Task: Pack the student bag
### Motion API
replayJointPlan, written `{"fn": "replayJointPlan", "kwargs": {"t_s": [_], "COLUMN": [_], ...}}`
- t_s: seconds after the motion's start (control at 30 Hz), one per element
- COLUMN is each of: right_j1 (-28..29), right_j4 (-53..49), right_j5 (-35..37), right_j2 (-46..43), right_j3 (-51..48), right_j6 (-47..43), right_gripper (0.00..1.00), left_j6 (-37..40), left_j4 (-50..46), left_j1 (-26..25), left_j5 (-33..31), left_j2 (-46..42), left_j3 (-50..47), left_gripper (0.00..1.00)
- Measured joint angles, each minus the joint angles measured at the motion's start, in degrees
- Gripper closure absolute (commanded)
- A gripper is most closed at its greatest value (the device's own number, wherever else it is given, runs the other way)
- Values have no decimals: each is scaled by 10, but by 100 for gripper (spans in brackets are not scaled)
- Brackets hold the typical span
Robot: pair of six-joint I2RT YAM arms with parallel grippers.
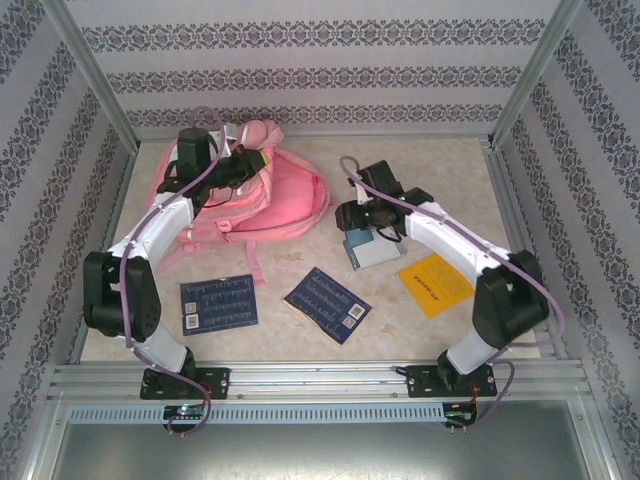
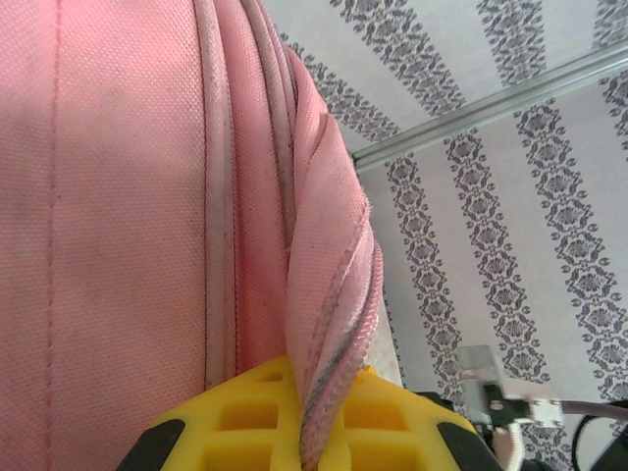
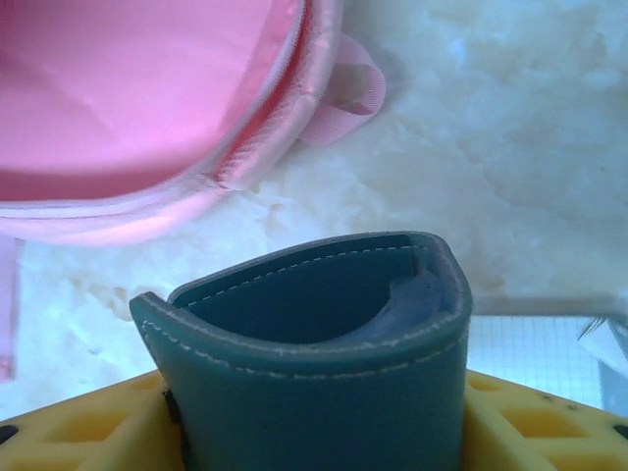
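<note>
Two grips: my left gripper [image 2: 306, 427] pinches the student bag [image 2: 118, 196] rim, my right gripper [image 3: 314, 432] clamps a teal case [image 3: 314, 334]; next, I judge, carry it inside.

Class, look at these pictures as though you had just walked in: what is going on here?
Two robot arms are packing a large pink fabric backpack that lies on the pale marbled table. The left gripper is shut on the backpack's zip edge, apparently holding the opening up. The right gripper has a dark teal stitched case between its fingers, bowed as if squeezed, beside the backpack. Two dark blue booklets and a yellow booklet lie on the table, not yet packed.
</note>
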Motion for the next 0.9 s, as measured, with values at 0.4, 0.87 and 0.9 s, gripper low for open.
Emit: {"fn": "replayJointPlan", "kwargs": {"t_s": [0.4,0.87,0.9], "right_j1": [-45,-31,-20], "right_j4": [113,174,174], "right_j5": [-137,-106,-89], "right_j2": [-184,-276,-266], "right_j3": [-147,-196,-196], "right_j6": [154,344,360], "right_gripper": [35,31,31], "left_j6": [49,106,106], "left_j4": [-79,-174,-174], "left_j1": [-99,-163,-165], "left_j5": [22,66,77], "left_j2": [-15,-36,-39], "left_j3": [64,140,137], "left_gripper": [100,100,100]}}
